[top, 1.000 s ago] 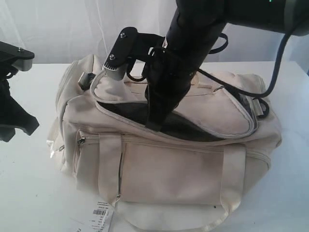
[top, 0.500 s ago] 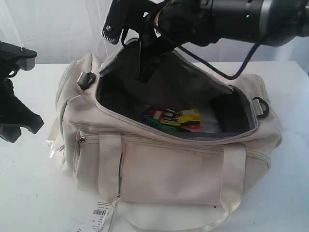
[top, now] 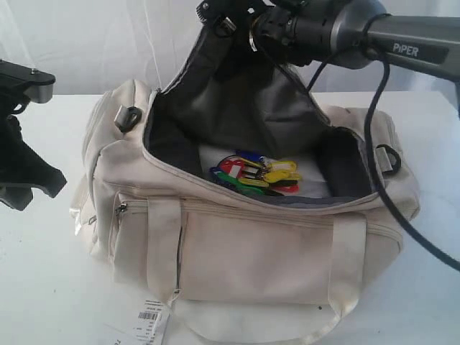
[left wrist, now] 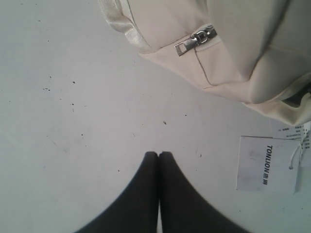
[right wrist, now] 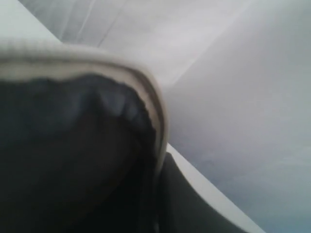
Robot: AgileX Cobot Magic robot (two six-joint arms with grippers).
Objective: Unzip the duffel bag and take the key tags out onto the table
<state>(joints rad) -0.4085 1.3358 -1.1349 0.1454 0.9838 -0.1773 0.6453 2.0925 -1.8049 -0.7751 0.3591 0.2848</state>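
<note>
The cream duffel bag [top: 251, 251] lies unzipped on the white table [top: 43, 287]. Its top flap [top: 230, 93] is pulled up, showing the dark grey lining. My right gripper [top: 215, 13] is shut on the flap's zip edge [right wrist: 155, 121] high above the bag, with the fabric pinched between its fingers [right wrist: 194, 204]. The key tags [top: 255, 176], a green, blue, red and yellow bunch, lie on the bag's floor in the opening. My left gripper [left wrist: 159, 154] is shut and empty above bare table [left wrist: 73, 121], beside the bag's left end [left wrist: 233, 43].
A white barcode hangtag [top: 152, 320] lies on the table in front of the bag and shows as a card [left wrist: 266, 164] in the left wrist view. A metal zip pull [left wrist: 194, 41] hangs on a side pocket. The right arm's cable [top: 381, 165] droops over the bag's right end.
The right gripper has risen out of the bag's opening with the flap in its grip, lifting it high. The key tags came into view. The left arm stayed put.
</note>
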